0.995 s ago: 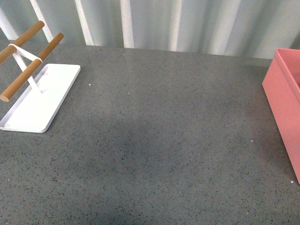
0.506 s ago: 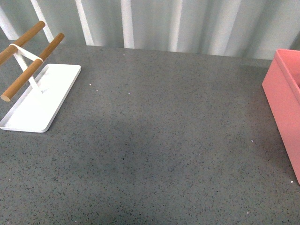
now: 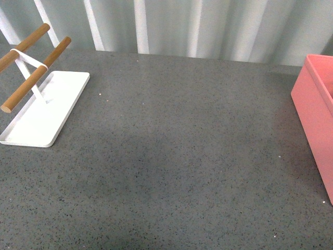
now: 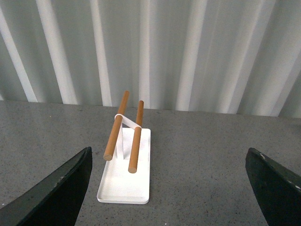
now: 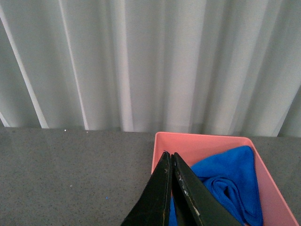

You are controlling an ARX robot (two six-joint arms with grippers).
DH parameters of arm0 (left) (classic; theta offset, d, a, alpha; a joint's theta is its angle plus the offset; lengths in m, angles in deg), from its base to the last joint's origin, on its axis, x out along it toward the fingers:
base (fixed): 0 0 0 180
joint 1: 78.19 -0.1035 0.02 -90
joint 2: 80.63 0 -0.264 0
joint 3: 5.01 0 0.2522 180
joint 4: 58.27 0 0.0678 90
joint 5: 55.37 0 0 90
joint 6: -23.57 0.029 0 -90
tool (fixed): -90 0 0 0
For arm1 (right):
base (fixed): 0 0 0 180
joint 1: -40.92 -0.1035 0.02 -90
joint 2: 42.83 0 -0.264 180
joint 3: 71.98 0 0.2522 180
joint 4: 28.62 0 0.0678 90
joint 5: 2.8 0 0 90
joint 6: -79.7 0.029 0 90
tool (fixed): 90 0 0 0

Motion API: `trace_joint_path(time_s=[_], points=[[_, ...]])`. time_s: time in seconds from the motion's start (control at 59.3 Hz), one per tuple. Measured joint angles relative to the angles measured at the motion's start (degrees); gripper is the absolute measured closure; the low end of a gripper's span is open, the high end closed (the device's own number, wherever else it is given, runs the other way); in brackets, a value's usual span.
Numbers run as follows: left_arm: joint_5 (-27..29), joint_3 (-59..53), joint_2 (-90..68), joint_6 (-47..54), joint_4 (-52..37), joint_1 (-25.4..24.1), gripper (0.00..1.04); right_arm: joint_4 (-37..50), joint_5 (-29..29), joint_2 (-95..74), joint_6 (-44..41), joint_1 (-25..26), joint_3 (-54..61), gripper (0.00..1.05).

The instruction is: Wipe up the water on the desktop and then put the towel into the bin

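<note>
The blue towel [image 5: 230, 181] lies crumpled inside the salmon-pink bin [image 5: 197, 141] in the right wrist view. My right gripper [image 5: 170, 155] is shut and empty, its tips over the inside of the bin. In the front view only the bin's left wall [image 3: 315, 112] shows at the right edge, and the dark grey speckled desktop [image 3: 171, 151] fills the frame; neither gripper shows there. My left gripper [image 4: 169, 188] is open and empty above the desktop [image 4: 202, 155], facing the white tray.
A flat white tray [image 3: 44, 112] with two wooden rods [image 3: 34, 73] stands at the desktop's back left; it also shows in the left wrist view [image 4: 127, 176]. A pale ribbed wall [image 3: 197, 26] runs behind the desktop.
The front view has shifted very slightly between one second ago and now; nothing on the desktop has moved.
</note>
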Motion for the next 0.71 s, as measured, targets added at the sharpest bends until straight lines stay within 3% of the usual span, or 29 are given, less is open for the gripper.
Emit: trace_joint_path(time_s=[0.118, 0.708], points=[[-0.07, 0.00, 0.00, 0.00, 0.00, 0.00, 0.07, 0.00, 0.66, 2.49, -0.02, -2.75, 2.32, 1.01], [0.00, 0.00, 0.00, 0.00, 0.00, 0.00, 0.07, -3.15, 0.98, 11.72, 0.00, -2.80, 8.09, 1.01]])
